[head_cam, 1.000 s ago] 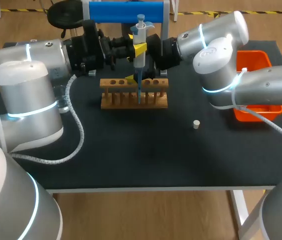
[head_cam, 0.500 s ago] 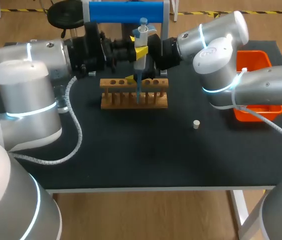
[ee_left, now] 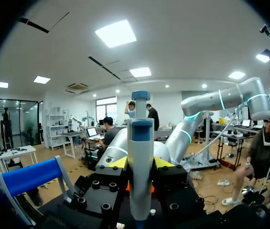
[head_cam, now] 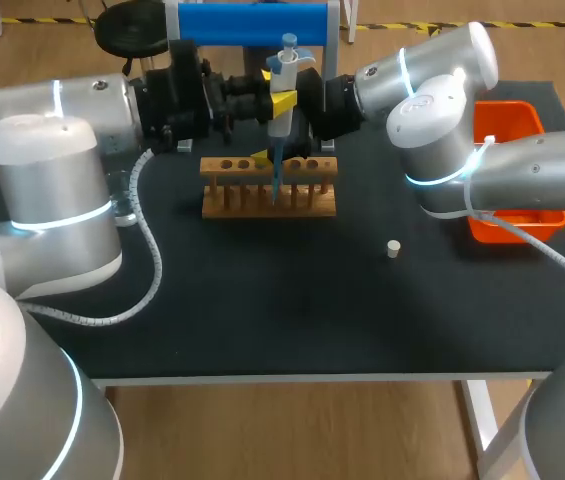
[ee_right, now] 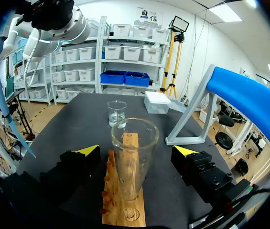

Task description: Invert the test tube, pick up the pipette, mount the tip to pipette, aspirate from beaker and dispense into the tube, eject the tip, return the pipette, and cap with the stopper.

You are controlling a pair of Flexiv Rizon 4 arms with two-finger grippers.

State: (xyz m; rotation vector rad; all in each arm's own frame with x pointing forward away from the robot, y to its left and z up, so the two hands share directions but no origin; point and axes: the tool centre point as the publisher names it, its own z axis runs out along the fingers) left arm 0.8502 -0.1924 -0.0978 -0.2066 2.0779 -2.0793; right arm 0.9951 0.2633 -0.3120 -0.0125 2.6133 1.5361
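The left hand [ee_left: 140, 163] is gripping the grey-and-blue pipette [head_cam: 281, 85] by its barrel, its yellow tips pressing the barrel from both sides. It is holding the pipette upright over the far middle of the black tabletop [head_cam: 262, 300]. The pipette's thin blue plastic tip [head_cam: 276, 175] is pointing straight down at the wooden test tube rack [head_cam: 222, 200]; whether it is reaching into a tube cannot be told.

The right hand [ee_right: 137, 151] is coming in from the right and facing the left hand across the rack. Its fingers are standing wide apart, and the clear glass test tube [ee_right: 134, 162] is standing mouth-up between them without touching either one. The tube's foot is sitting in the rack. In the right wrist view, the small glass beaker [ee_right: 116, 112] is standing on the tabletop beyond the rack's end, well apart from the tube.

The small white stopper [head_cam: 393, 248] is lying by itself on the tabletop, nearer than the rack and to its right. The orange plastic bin [head_cam: 507, 120] is sitting at the right edge, partly behind the right arm.
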